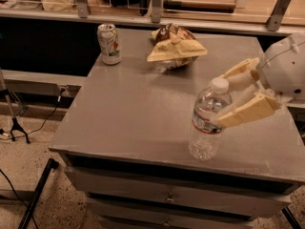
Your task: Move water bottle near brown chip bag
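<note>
We see the beige claw (221, 100) bracketing the clear ribbed plastic water bottle (208, 128) at lower right of the grey worktop (119, 113), clamped or not we cannot tell, and we'd judge it light, squashy and slick, best held around its labelled middle.

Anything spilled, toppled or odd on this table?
Nothing stands out. The water bottle stands upright, front right, with the gripper around its upper part. The soda can is upright; the brown chip bag lies at the back.
</note>
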Tool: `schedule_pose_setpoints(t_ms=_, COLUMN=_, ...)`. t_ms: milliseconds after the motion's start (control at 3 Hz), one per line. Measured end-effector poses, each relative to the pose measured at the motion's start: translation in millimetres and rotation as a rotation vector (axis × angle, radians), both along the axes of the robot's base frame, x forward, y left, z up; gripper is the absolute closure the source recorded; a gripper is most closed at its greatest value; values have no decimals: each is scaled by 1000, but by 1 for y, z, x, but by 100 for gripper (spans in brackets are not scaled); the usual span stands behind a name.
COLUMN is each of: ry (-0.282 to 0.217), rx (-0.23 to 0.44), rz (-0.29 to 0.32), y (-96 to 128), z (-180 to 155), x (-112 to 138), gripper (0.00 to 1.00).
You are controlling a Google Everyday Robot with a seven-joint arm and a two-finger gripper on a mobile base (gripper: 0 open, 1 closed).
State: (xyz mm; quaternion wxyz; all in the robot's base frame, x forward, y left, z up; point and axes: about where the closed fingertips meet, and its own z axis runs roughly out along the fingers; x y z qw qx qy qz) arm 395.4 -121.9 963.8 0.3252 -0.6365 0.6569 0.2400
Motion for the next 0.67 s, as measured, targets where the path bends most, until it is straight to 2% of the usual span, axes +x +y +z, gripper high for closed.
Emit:
schedule_pose_setpoints(t_ms=333, ry=-4, rx=-2, rz=1, y=2, z=1, x=-1, gripper=100)
schedule_pose_setpoints(t_ms=667, ry=-9, rx=-11, rz=4, y=3, z=3, x=0, gripper=100)
